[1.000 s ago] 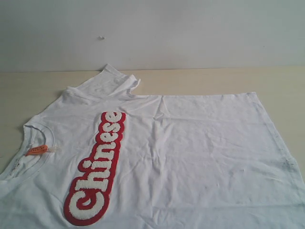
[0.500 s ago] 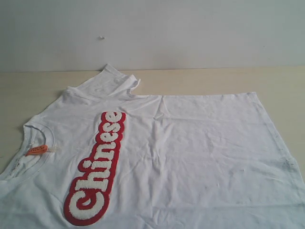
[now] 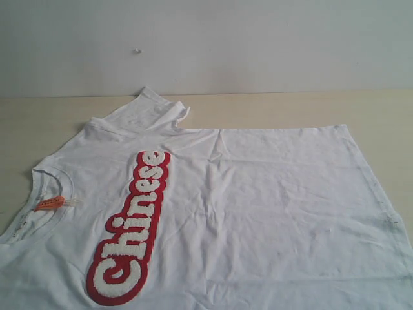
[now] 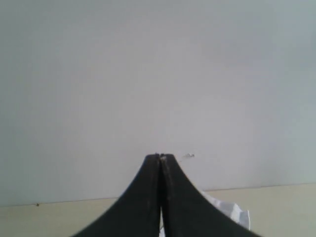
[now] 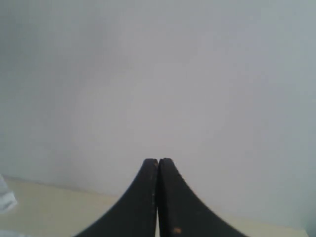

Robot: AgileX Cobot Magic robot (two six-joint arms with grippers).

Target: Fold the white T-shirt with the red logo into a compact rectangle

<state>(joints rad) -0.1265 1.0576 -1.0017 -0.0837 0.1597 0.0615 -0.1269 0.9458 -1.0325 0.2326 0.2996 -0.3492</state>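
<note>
White T-shirt is lying spread out flat on the pale wooden tabletop, front side up. It fills most of the exterior view and runs off the bottom edge and both lower corners. The collar is over on the left with a small orange tag sitting inside it, and the straight hem is on the right. The red logo, with fuzzy white letters that read "Chinese", runs lengthwise on the left half of the shirt, from near the bottom edge up toward the middle. One sleeve sticks out on the far side toward the grey wall, a bit bunched up. There are light wrinkles all over the fabric, and it's not folded yet. On the wrist cams, the left fingers are pressed together tip to tip and point at the wall, with a scrap of white cloth peeking out just behind them on the tabletop. The right fingers are pressed together too, also aimed at the wall above the tabletop.
</note>
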